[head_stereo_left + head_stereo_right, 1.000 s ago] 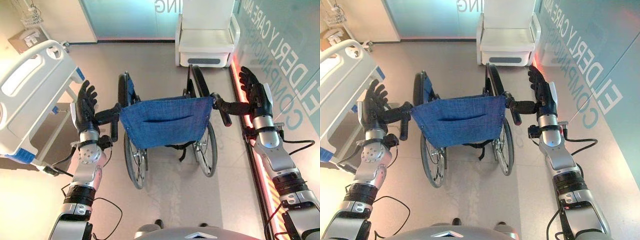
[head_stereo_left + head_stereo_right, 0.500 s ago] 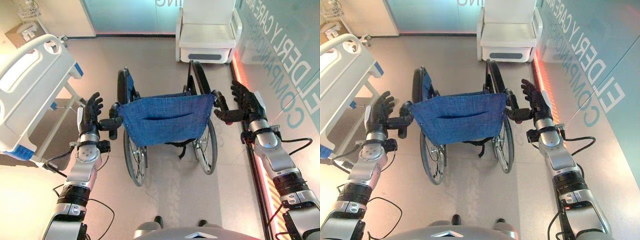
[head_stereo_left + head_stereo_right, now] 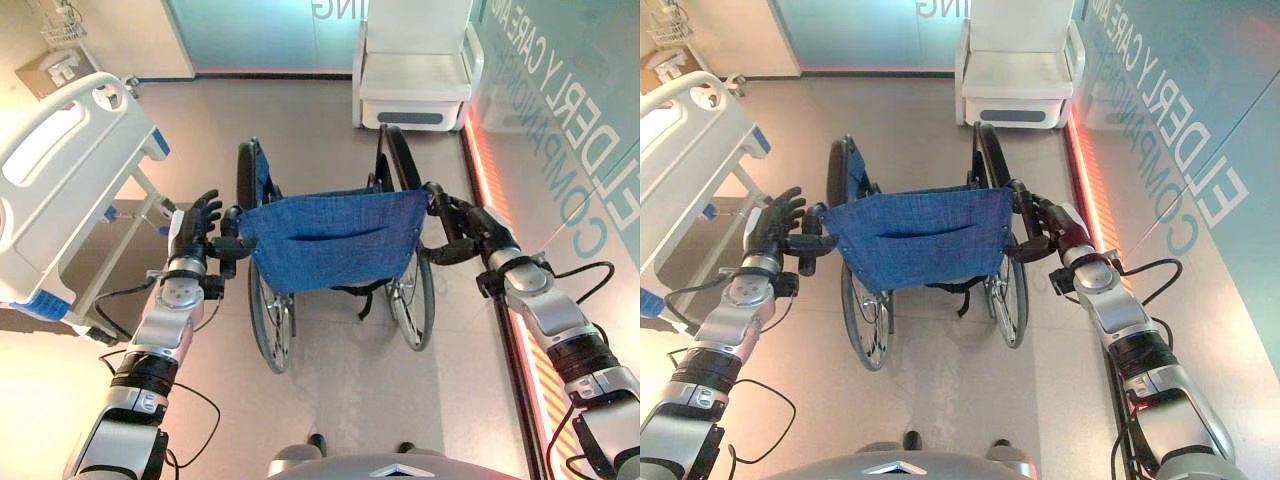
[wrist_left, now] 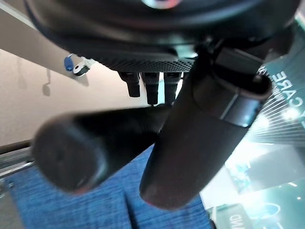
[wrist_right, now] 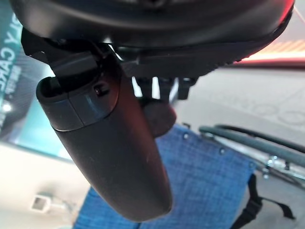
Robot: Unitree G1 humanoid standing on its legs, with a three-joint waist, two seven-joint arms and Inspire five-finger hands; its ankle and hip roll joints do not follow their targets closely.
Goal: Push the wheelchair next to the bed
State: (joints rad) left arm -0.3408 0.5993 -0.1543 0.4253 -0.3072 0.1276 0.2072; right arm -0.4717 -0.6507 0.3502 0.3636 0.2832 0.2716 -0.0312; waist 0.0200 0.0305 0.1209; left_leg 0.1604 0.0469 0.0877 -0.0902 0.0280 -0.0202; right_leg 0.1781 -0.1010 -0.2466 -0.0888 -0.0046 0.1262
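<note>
While the wheelchair [image 3: 330,260] stands on the floor [image 3: 340,390] with its blue fabric backrest [image 3: 330,240] turned toward the camera, a hospital bed [image 3: 60,190] is seen to its left, apart from it across a strip of floor, and a white armchair [image 3: 415,65] is seen beyond it against the glass wall [image 3: 260,30].

At the wheelchair's left push handle [image 3: 228,245] the left robot hand [image 3: 195,228] is placed; in the eye views its fingers are seen spread and fairly straight beside the handle, with the thumb pointing across it. In the left wrist view the dark handle bar [image 4: 90,143] is shown lying across the hand between thumb [image 4: 200,138] and short fingertips [image 4: 151,88], with the blue fabric just behind; the fingers are not seen wrapped round it, so the hand is taken as loosely wide.

At the wheelchair's right push handle [image 3: 1022,205] the right robot hand [image 3: 1060,228] is seen with its fingers open beside the grip and its thumb reaching under. The right wrist view adds the thumb [image 5: 114,157] close up, the rounded handle end [image 5: 159,117] behind it, and a wheel rim [image 5: 252,140] past the blue fabric.
</note>
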